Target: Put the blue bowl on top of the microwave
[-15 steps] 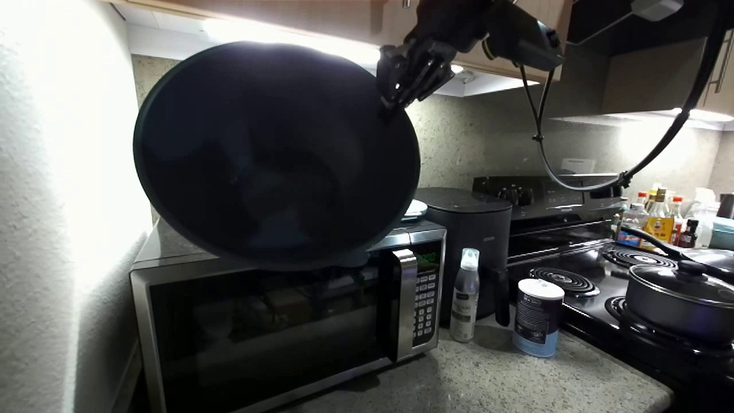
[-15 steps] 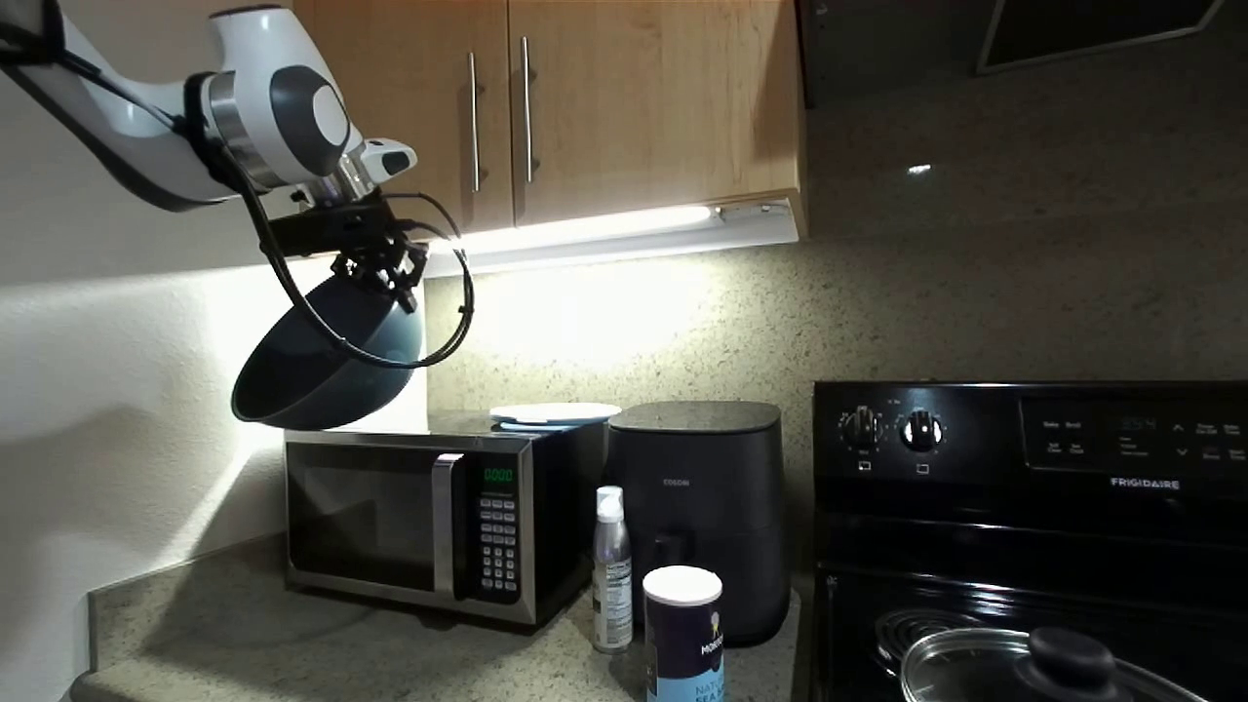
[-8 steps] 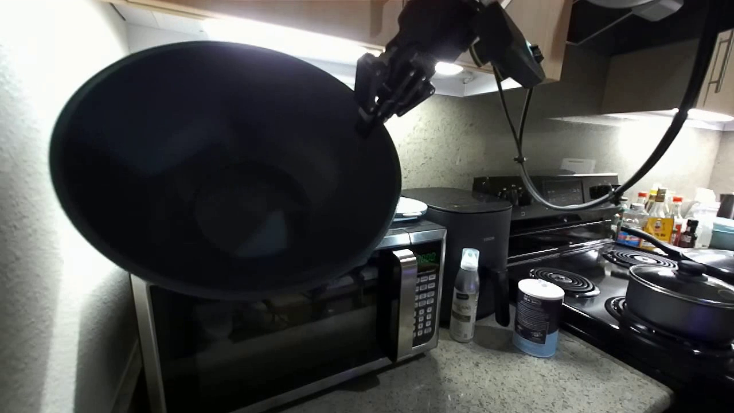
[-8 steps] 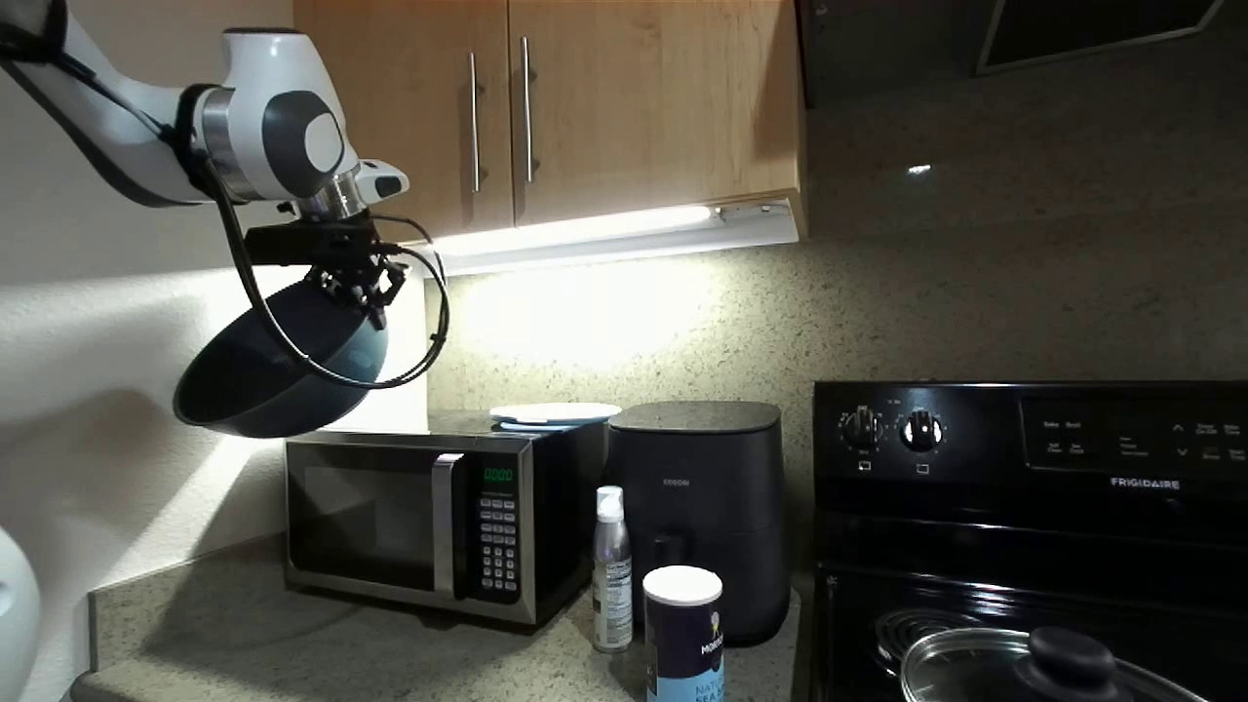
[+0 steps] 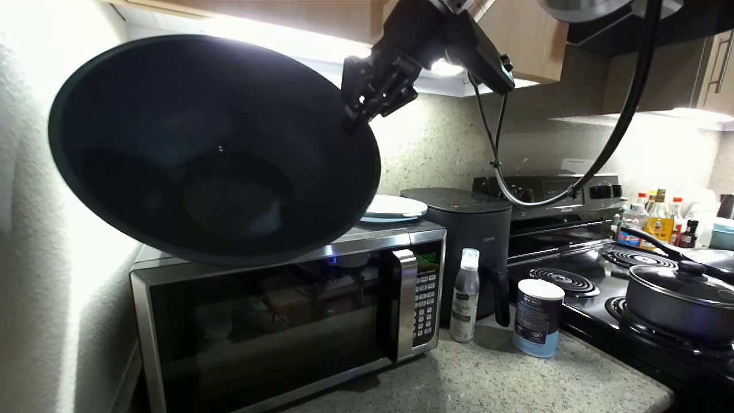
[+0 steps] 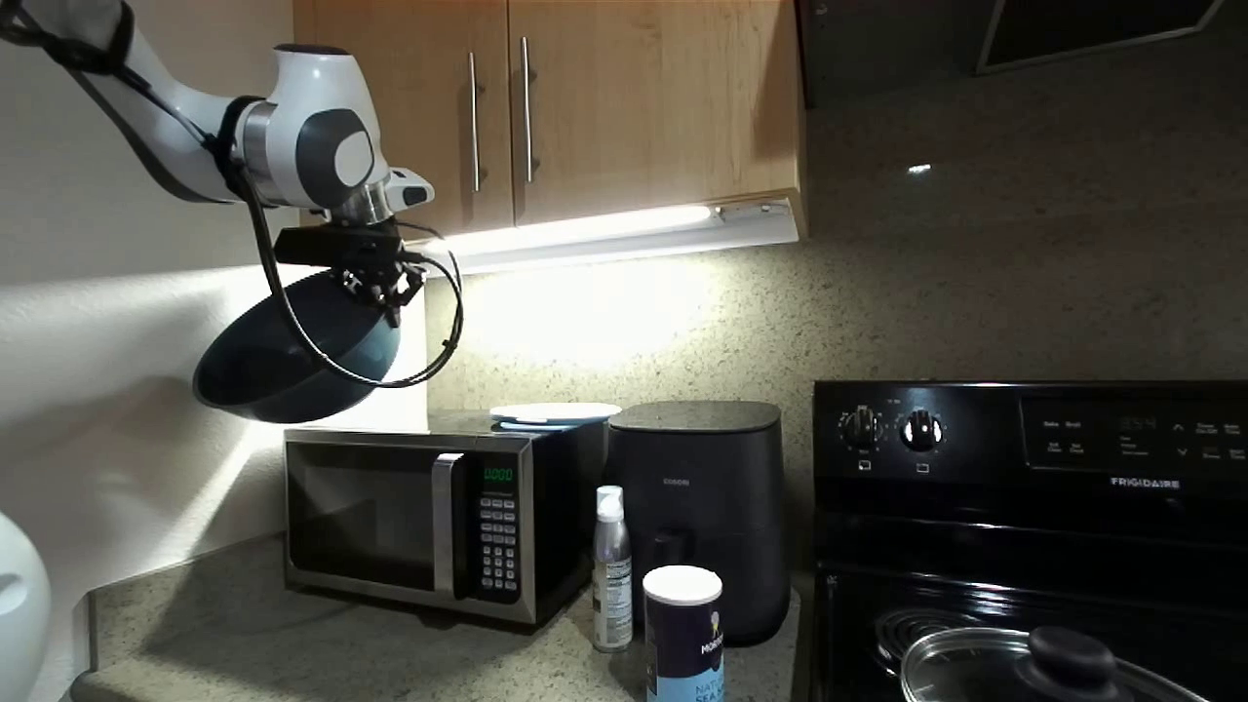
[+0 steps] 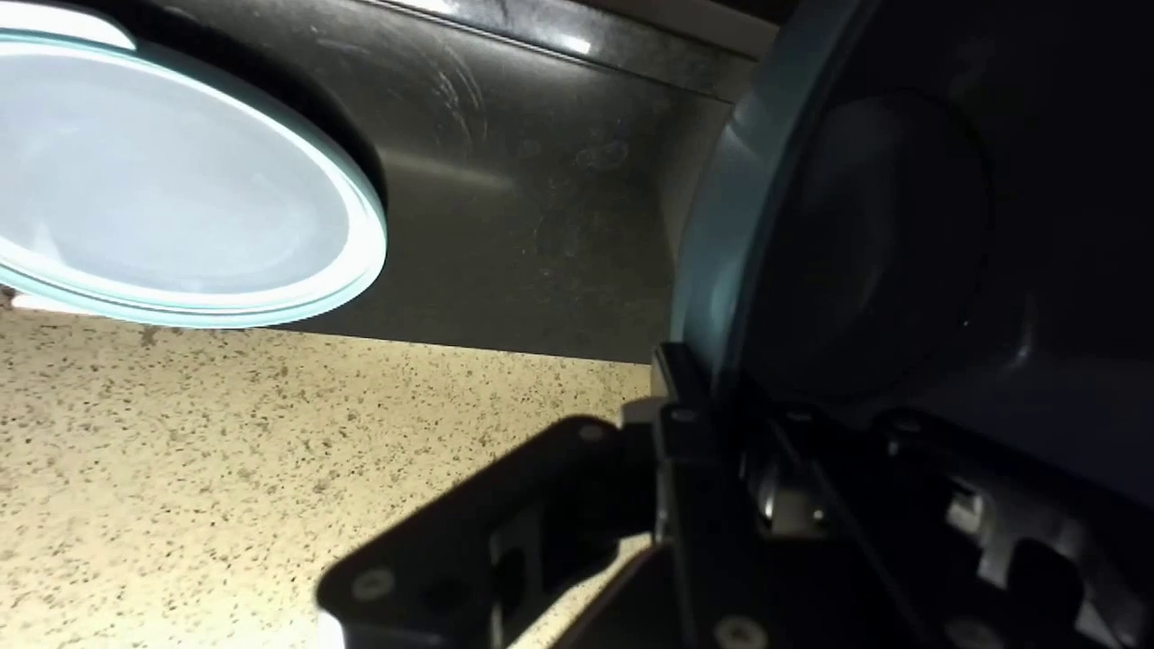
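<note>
The blue bowl (image 5: 212,160) hangs in the air, tilted, its dark inside facing the camera in an exterior view. It also shows in an exterior view (image 6: 283,356), above and partly left of the microwave (image 6: 409,517). My gripper (image 5: 355,117) is shut on the bowl's rim, at its right edge in that view; it also shows in an exterior view (image 6: 395,310). In the wrist view the fingers (image 7: 717,374) pinch the rim of the bowl (image 7: 865,234), which fills the right side. The microwave's top (image 7: 523,207) lies beyond, partly hidden by the bowl.
A pale-blue plate (image 6: 556,413) lies on the microwave's back right; it shows in the wrist view (image 7: 171,180). A black appliance (image 6: 697,517), spray bottle (image 6: 612,575) and salt canister (image 6: 682,634) stand right. Cabinets (image 6: 653,107) hang above. A wall (image 5: 51,201) is close left.
The held bowl first swung left and lower in both exterior views, then rose a little. In an exterior view it also came back slightly right. More of the plate is uncovered now. The grip stays shut.
</note>
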